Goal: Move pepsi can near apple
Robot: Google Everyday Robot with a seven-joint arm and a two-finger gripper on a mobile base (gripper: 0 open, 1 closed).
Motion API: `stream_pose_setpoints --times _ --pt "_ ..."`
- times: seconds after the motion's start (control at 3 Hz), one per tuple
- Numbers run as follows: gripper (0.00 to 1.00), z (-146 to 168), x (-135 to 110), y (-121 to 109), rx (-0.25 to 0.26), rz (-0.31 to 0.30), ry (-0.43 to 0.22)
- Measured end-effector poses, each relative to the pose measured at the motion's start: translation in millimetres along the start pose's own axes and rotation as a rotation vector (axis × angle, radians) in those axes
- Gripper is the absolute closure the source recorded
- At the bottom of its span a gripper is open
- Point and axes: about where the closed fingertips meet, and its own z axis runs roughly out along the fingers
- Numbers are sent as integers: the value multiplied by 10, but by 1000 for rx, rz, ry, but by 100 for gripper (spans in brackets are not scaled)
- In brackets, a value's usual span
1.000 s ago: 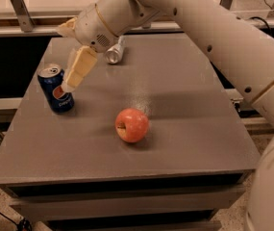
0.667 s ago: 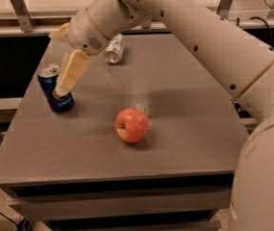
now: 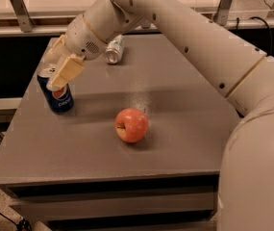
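Note:
The dark blue pepsi can (image 3: pixel 58 96) stands upright near the left edge of the grey table (image 3: pixel 184 129). The red-orange apple (image 3: pixel 131 124) lies near the table's middle, to the right of the can and closer to the front. My gripper (image 3: pixel 51 76) is at the can's top, coming in from the upper right. It is open, with one tan finger (image 3: pixel 65 72) in front of the can's rim and the other behind it. The can rests on the table.
A silver-and-green can (image 3: pixel 114 50) lies on its side at the back of the table. My white arm (image 3: pixel 199 37) reaches across the table's back right. Rails and a lighter surface (image 3: pixel 40 4) run behind the table.
My gripper has moved left and down, from beside the pepsi can to over its top. The can and the apple have stayed in place.

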Motion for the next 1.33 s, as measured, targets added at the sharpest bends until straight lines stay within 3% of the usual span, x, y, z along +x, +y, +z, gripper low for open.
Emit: stream_pose_setpoints --times 0.67,1.0,1.33 --pt "85 32 98 68 -80 6 26" --pt "100 -179 140 115 -73 -25 -19" --pt "100 -529 251 179 -23 -49 -52"
